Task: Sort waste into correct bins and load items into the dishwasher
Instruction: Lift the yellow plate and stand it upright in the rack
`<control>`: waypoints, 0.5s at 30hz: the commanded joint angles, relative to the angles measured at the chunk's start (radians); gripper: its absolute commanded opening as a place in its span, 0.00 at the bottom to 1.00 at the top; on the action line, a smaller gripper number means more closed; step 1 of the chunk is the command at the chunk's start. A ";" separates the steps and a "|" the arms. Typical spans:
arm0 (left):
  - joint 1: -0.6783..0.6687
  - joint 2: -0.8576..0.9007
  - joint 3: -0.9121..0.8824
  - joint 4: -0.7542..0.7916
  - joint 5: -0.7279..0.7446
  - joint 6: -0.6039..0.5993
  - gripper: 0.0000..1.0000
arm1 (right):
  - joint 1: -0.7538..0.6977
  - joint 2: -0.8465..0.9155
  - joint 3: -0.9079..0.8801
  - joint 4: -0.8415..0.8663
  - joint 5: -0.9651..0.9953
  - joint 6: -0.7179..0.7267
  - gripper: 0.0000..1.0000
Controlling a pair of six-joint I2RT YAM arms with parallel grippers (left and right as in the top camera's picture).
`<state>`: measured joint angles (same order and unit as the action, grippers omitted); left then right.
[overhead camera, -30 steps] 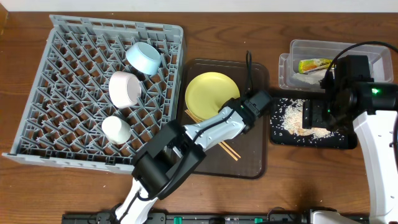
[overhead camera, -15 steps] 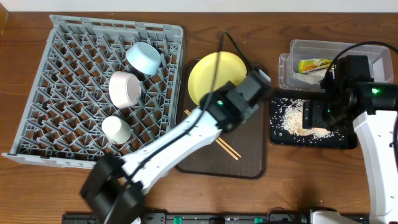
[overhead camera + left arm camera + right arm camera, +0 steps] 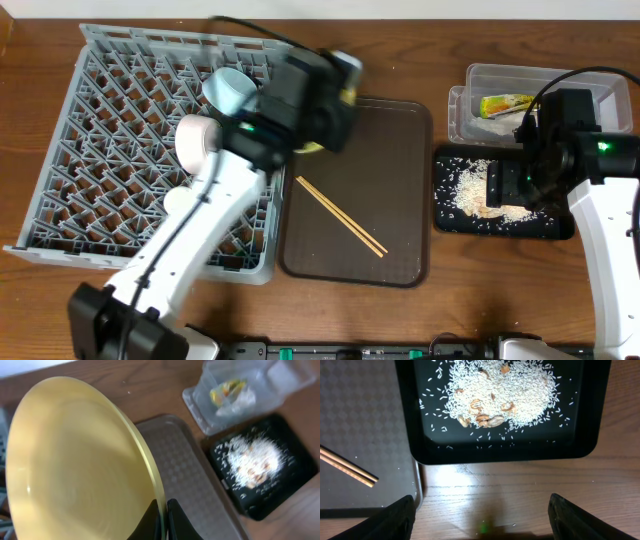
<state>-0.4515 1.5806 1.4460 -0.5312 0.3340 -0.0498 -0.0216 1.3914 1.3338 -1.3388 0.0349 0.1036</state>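
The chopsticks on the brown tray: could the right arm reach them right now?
Probably yes. The chopsticks lie uncovered on the brown tray. The right gripper hangs next door above the black tray, jaws open and empty, and the left gripper is away by the rack holding the plate.

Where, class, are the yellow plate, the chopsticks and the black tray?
yellow plate [image 3: 75, 460], left wrist view, middle of its face.
chopsticks [image 3: 341, 216], overhead view, midway along the pair.
black tray [image 3: 520, 456], right wrist view, bare stretch of its near rim.
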 commanded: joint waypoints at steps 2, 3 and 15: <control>0.154 -0.010 0.006 0.004 0.294 -0.065 0.06 | -0.018 -0.013 0.016 0.000 0.010 0.015 0.83; 0.185 -0.009 0.005 0.009 0.333 -0.069 0.06 | -0.018 -0.013 0.016 0.000 0.010 0.015 0.83; 0.406 0.049 0.002 0.034 0.597 -0.138 0.06 | -0.018 -0.013 0.016 0.000 0.010 0.015 0.83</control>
<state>-0.0750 1.5951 1.4460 -0.5117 0.8055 -0.1543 -0.0216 1.3914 1.3334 -1.3388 0.0349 0.1036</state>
